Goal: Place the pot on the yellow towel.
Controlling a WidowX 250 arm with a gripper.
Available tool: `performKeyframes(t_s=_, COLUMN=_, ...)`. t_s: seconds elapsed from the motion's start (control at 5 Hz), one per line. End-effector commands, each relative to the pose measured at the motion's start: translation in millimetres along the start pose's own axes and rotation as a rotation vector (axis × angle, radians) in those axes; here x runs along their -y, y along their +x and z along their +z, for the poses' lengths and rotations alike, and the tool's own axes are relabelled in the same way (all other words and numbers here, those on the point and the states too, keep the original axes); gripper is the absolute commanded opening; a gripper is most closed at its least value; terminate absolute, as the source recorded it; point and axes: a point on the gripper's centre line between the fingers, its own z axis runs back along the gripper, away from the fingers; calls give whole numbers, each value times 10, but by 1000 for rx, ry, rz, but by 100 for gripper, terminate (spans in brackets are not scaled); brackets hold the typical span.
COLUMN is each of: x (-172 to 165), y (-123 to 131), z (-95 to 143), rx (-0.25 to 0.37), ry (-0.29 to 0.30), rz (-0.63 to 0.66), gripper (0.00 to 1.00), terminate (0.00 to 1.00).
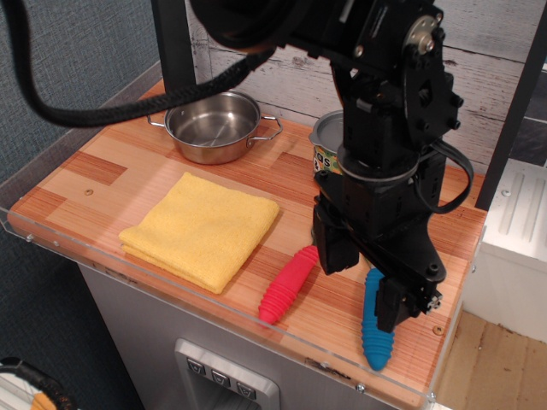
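Whitewashed planks back a wooden table (102, 171) edged with clear plastic. At the table's far side sits the pot (214, 126), upright, its two wire handles pointing left and right. Nearer the front, close in front of the pot, the yellow towel (201, 229) lies folded flat with nothing on it. To the right, the black arm hangs over the table with its gripper (369, 278) low, jaws standing apart and holding nothing. A red ridged handle (289, 284) lies just left of the gripper and a blue ridged handle (375, 329) below it. Behind the arm stands a dotted can (327, 145) with a grey lid, mostly hidden.
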Motion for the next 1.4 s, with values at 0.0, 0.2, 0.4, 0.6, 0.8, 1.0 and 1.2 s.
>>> performKeyframes(t_s=0.0, x=0, y=0, z=0, rx=0, ry=0, rz=0, gripper=100, terminate=0)
performKeyframes(t_s=0.2, x=-165, y=36, z=23, rx=-25, ry=23, rz=11, gripper=100, terminate=0)
performKeyframes(t_s=0.4, x=-397, y=24, z=41, rx=-46, ry=61, rz=9, gripper=100, terminate=0)
performKeyframes(t_s=0.6, x=-699, y=3, z=13, rx=-87, ry=84, rz=9, gripper=100, terminate=0)
performKeyframes(t_s=0.8, x=-980, y=3, z=11, rx=-106, ry=114, rz=-22, gripper=100, terminate=0)
performKeyframes(t_s=1.0, x=-1250, y=6, z=33, rx=-89, ry=139, rz=-68, gripper=100, terminate=0)
performKeyframes(t_s=1.2, x=-1479, y=-3, z=56, rx=-60, ry=158, rz=-88, gripper=100, terminate=0)
